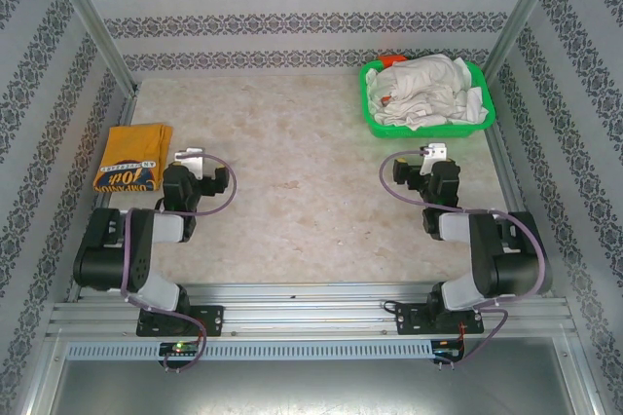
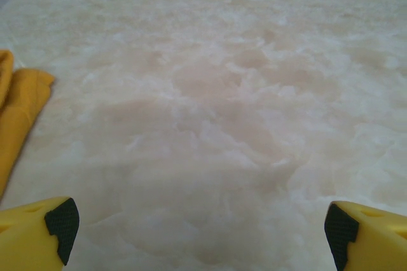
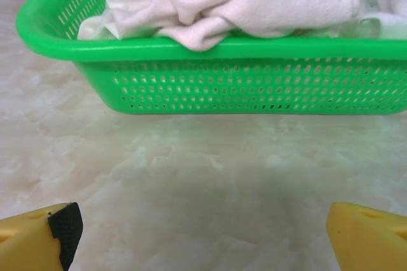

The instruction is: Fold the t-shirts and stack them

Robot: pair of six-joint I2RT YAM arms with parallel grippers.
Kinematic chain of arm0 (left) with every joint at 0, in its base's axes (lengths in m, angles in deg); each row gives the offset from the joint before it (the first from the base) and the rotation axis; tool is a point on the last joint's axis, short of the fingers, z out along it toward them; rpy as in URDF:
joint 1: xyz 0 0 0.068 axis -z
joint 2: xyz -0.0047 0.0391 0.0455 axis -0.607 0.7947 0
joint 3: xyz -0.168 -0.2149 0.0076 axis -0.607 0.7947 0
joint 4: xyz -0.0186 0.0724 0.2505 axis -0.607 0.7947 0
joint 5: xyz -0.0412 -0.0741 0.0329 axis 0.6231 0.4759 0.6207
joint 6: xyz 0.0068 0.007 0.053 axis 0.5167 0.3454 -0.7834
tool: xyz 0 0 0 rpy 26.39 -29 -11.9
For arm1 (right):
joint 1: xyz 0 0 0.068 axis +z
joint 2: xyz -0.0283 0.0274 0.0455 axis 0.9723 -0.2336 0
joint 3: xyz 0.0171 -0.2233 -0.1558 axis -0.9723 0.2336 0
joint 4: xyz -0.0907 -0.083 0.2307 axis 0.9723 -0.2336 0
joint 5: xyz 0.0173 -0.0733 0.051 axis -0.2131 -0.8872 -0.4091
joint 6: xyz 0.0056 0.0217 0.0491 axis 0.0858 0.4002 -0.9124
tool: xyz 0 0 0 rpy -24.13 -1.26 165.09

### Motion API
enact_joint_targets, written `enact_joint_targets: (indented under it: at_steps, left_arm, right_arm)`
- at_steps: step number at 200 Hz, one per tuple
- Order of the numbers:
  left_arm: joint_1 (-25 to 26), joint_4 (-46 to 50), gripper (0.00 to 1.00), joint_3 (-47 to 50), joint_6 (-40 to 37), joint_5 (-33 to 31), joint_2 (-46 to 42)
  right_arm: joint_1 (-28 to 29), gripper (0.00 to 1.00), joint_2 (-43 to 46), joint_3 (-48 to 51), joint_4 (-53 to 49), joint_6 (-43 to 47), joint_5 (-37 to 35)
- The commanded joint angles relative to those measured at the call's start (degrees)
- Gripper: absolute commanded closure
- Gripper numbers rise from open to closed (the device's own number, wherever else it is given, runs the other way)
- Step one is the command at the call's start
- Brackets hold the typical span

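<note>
Yellow tee [image 1: 133,156]: 1, folded, left edge.
White tees [image 1: 428,89]: heap in green basket [image 3: 254,86], count unclear.
Table [image 1: 292,191] mid: open.
L gripper [image 2: 200,229], R gripper [image 3: 200,229]: both spread.

The tabletop [image 1: 311,171] lies bare across its middle, open from near to far. At the far right a green basket [image 1: 428,131] heaped with white t-shirts [image 1: 428,92] blocks the way. A folded mustard t-shirt [image 1: 133,155] occupies the left edge.

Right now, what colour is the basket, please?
The basket is bright green, clearest in the right wrist view.
</note>
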Motion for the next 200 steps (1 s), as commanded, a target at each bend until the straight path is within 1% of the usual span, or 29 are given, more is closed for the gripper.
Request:
enact_joint_targets:
  at_steps: [1,24,38,55,71,87,107,137,164,188,194,200]
  left_arm:
    - [0.58,5.35,0.00,-0.94,-0.24,-1.90,-6.51]
    - [4.27,9.72,0.00,-2.15,-1.53,-6.64,-11.99]
    - [7.01,12.65,0.00,-3.70,-1.09,-7.21,-13.91]
    - [12.32,16.00,0.00,-6.11,-1.68,-7.56,-14.70]
    - [18.30,17.05,0.00,-7.52,-2.11,-7.41,-14.83]
    - [24.25,18.14,0.00,-9.06,-1.61,-8.05,-14.38]
    - [31.43,18.20,0.00,-10.78,-2.26,-9.59,-13.01]
    - [38.93,16.35,0.00,-12.23,-4.97,-11.11,-10.04]
    - [41.88,16.56,0.00,-13.18,-5.22,-11.65,-7.96]
    - [42.78,16.97,0.00,-13.16,-4.72,-11.82,-7.49]
    - [42.87,17.12,0.00,-13.08,-4.55,-12.09,-7.57]
    - [42.88,17.39,0.00,-13.14,-4.29,-12.57,-7.48]
  right_arm:
    - [0.03,0.02,7.10,-1.49,-5.59,0.79,1.56]
    - [0.86,0.02,14.32,-3.74,-13.95,-0.29,2.07]
    - [1.24,0.02,17.36,-6.23,-18.84,-2.42,1.67]
    - [1.33,0.02,18.30,-12.26,-26.67,-4.68,0.08]
    - [1.35,0.02,16.27,-19.02,-33.44,-6.40,-1.30]
    - [1.28,0.02,12.11,-26.04,-38.25,-7.41,-0.99]
    - [1.27,0.02,4.13,-35.25,-42.87,-8.27,-0.40]
    - [1.53,0.03,-9.39,-49.53,-49.86,-10.65,-1.18]
    - [1.79,0.10,-19.27,-59.01,-53.13,-13.19,-2.41]
    - [1.92,0.21,-26.00,-65.99,-54.60,-14.86,-2.06]
    - [1.93,0.25,-27.16,-67.18,-54.99,-15.10,-1.91]
    - [1.93,0.33,-28.44,-68.81,-55.60,-15.10,-1.55]
